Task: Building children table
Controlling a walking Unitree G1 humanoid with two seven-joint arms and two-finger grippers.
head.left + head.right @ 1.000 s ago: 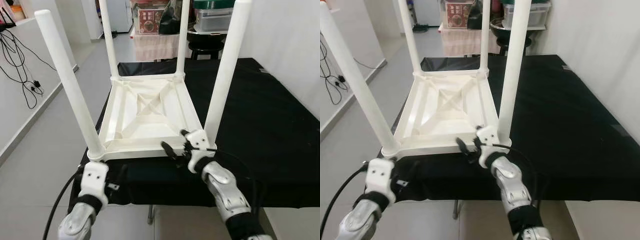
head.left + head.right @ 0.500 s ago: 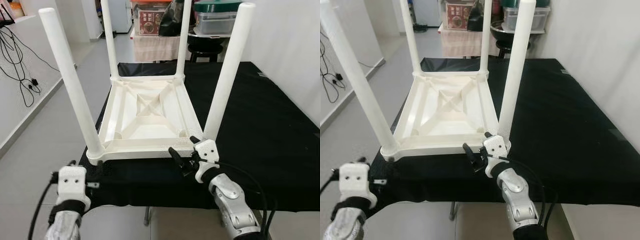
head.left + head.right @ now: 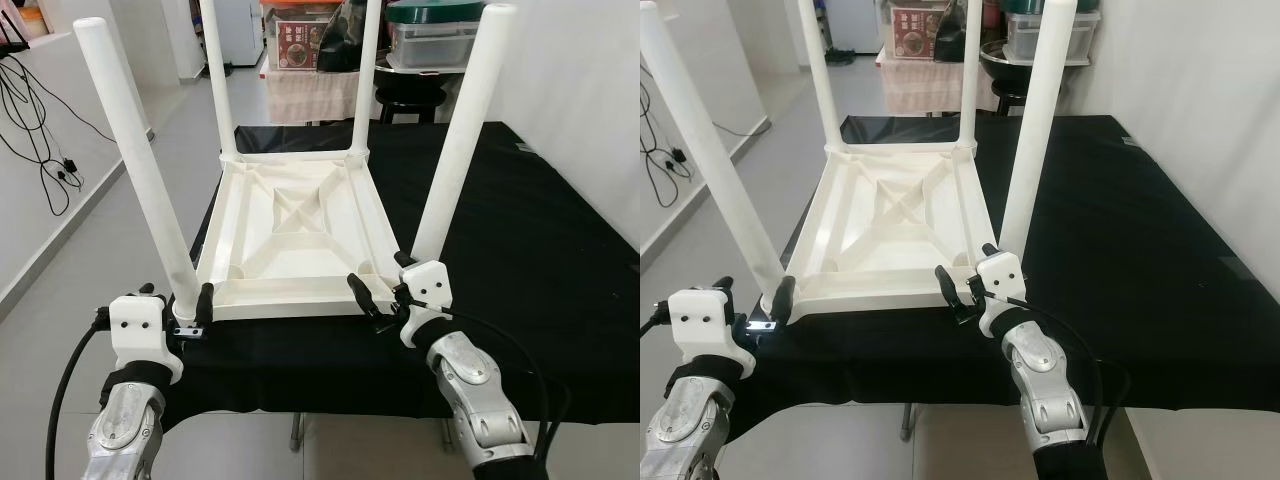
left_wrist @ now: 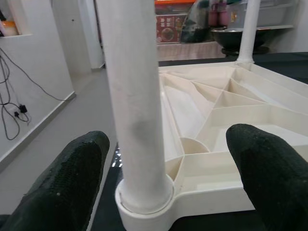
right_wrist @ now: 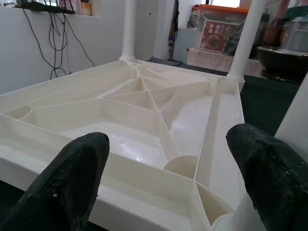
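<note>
A black-covered tabletop (image 3: 520, 230) carries a white plastic children's table (image 3: 295, 235) lying upside down, its ribbed underside facing up and four round white legs standing upward from the corners. It sits on the tabletop's left part, with its near edge close to the tabletop's front edge. The near-left leg (image 3: 140, 170) and near-right leg (image 3: 455, 140) rise just ahead of the robot's two arms. The left hand (image 3: 178, 302) is at the near-left corner, its fingers (image 4: 67, 187) spread wide on either side of that leg's base without closing on it. The right hand (image 3: 382, 288) is at the near edge beside the near-right leg, fingers (image 5: 72, 178) also spread wide, holding nothing.
</note>
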